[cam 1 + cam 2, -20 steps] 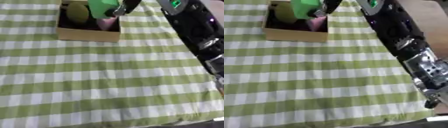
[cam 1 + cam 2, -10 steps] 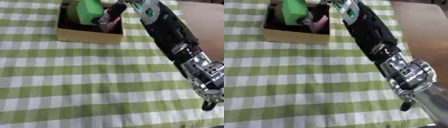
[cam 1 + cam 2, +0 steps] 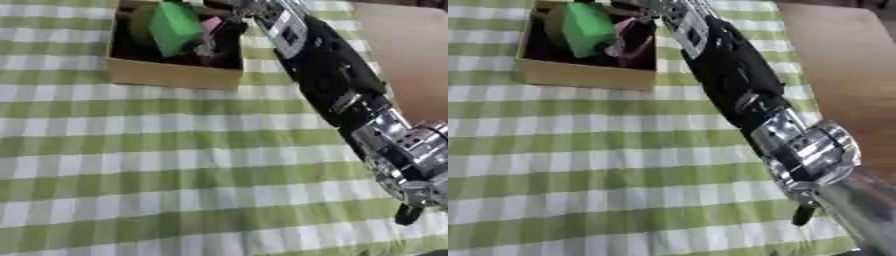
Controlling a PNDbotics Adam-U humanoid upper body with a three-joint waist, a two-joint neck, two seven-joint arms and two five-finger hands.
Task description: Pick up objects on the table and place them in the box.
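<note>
One green block (image 3: 175, 27) now lower, inside box (image 3: 172, 76)

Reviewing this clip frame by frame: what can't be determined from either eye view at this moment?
- Right hand: cut by the top edge over the box, both views; fingers unreadable, so contact with the green block is uncertain.
- Pink object: partly hidden by the green block and blurred; shape unclear.
- Box floor: dark in both views.
- Left hand: in neither view.
</note>
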